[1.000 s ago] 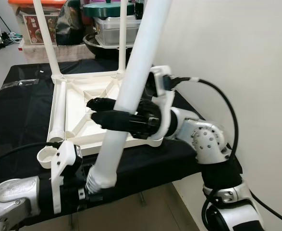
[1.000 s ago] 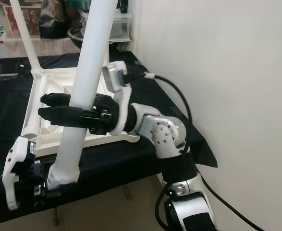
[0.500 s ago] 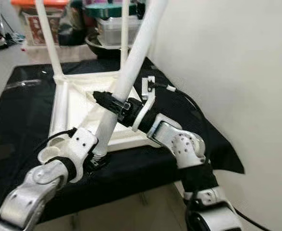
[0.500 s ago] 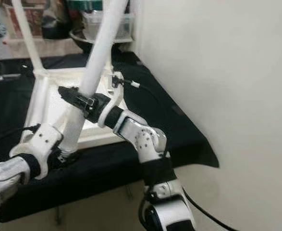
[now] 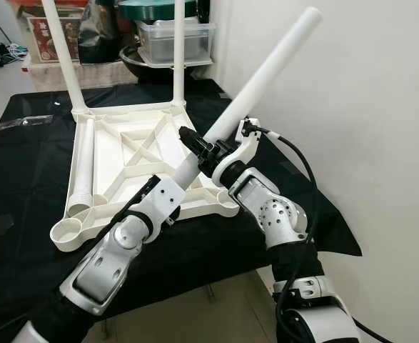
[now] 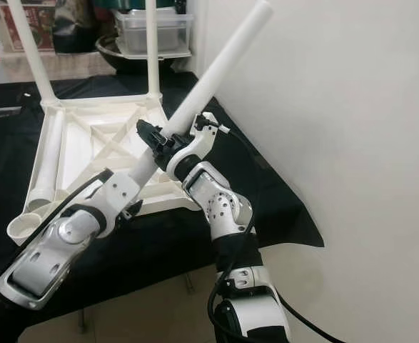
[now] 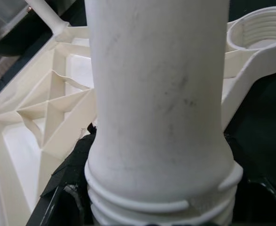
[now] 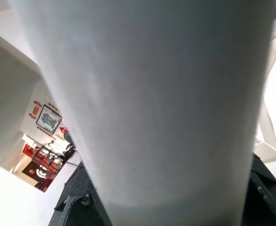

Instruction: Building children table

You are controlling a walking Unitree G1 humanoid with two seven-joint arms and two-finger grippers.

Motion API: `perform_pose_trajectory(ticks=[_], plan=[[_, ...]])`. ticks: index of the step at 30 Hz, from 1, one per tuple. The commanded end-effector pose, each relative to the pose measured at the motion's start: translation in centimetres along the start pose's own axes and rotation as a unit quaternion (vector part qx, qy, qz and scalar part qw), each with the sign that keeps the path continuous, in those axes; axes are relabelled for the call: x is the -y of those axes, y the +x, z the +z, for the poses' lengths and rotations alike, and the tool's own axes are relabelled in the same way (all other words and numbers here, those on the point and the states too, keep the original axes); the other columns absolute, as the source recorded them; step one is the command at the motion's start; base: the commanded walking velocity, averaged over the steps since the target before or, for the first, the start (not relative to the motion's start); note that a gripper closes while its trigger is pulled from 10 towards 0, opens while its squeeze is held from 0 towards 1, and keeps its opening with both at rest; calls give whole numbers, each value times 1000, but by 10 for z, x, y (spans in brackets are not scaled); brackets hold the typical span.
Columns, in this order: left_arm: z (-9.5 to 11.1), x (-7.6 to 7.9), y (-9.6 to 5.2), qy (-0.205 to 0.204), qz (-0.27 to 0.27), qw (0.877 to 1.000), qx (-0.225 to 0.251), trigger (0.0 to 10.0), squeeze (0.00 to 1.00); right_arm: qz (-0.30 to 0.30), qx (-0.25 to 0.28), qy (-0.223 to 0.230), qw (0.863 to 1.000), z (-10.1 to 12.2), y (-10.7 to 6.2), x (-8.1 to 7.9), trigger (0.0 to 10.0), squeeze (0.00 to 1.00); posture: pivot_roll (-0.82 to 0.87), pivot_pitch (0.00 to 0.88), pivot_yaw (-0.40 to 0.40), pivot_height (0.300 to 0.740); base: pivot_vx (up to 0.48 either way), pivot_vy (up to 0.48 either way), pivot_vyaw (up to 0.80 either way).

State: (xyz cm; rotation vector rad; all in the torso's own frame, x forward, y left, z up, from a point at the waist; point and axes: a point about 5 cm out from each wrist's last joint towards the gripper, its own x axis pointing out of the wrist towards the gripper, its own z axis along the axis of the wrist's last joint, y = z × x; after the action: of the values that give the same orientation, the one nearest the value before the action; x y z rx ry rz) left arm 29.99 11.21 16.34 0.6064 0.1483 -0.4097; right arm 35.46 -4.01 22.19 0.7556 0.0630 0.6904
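White table leg (image 5: 266,75) slants up toward the wall over the right front corner of the upturned tabletop (image 5: 109,168), which lies on the black-covered bench (image 5: 23,164) w/ two legs already upright at its far corners. Right gripper (image 5: 195,146) is clamped round the leg mid-shaft. Left gripper (image 5: 168,194) grips its threaded lower end, near the tabletop's front edge.

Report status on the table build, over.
Both grippers, left and right, shut on loose table leg, held tilted. Tabletop upside down, two legs fitted. Nothing blocking.
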Motion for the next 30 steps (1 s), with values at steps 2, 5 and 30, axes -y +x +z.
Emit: perform_pose_trajectory(ticks=[2,5,30], plan=[[13,15,5,17,-25,999,30,10000,0,50,-4,76,996,-29,18,-40,2078,0,113,0,-66,740,0,0,0],[15,22,6,14,-33,999,34,10000,0,44,7,87,995,-29,16,-38,0,0,104,0,-58,740,0,0,0],[0,-34,-30,11,93,994,63,10000,1000,13,64,11,998,6,14,-17,0,0,110,0,-73,740,0,0,0]])
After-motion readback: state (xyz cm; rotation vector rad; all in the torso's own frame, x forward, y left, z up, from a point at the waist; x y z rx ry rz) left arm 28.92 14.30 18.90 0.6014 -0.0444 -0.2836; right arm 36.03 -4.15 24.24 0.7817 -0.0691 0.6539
